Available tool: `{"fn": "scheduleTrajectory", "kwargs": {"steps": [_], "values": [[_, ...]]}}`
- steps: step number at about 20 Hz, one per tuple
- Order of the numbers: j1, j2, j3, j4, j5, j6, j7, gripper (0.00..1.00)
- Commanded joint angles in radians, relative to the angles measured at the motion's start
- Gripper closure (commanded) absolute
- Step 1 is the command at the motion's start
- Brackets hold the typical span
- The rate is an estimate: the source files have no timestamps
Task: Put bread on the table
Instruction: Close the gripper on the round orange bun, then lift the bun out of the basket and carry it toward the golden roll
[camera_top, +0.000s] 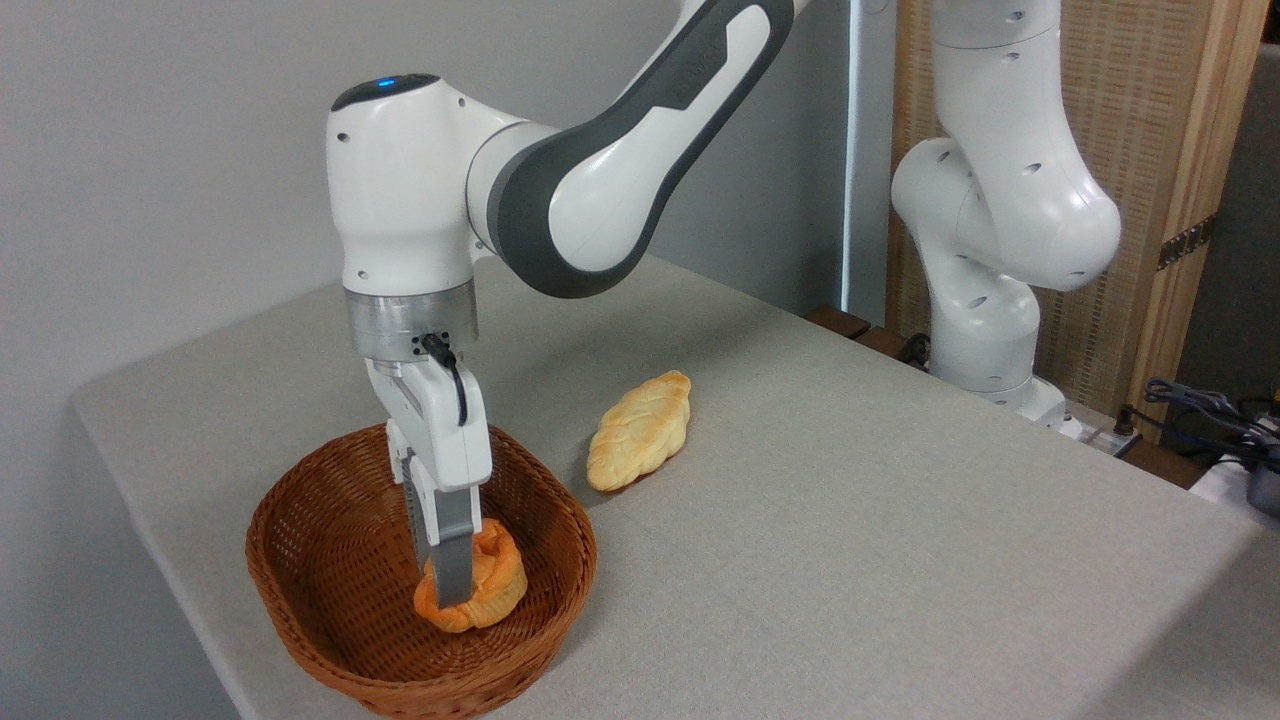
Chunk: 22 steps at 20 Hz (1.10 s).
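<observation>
The big grey table (850, 560) fills the lower right. A brown basket (330, 600) sits at lower left. A long pale loaf (640, 430) lies mid-frame.

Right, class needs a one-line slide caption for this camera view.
Gripper down in the basket at the bun; loaf lies on the table.

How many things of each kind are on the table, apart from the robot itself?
Breads: 2, the orange bun in the basket and the pale braided loaf on the table.
Baskets: 1, the brown wicker basket.
Total: 3.
</observation>
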Motion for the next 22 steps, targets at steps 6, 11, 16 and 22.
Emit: {"fn": "scheduleTrajectory", "kwargs": {"steps": [6, 11, 16, 22], "values": [[0.010, -0.091, 0.016, 0.009, -0.084, -0.015, -0.142, 0.58], [0.013, -0.161, 0.033, 0.009, -0.089, -0.150, -0.136, 0.57], [0.013, -0.218, 0.032, 0.002, -0.092, -0.360, -0.124, 0.55], [0.012, -0.285, 0.032, -0.090, -0.095, -0.488, -0.075, 0.51]]}}
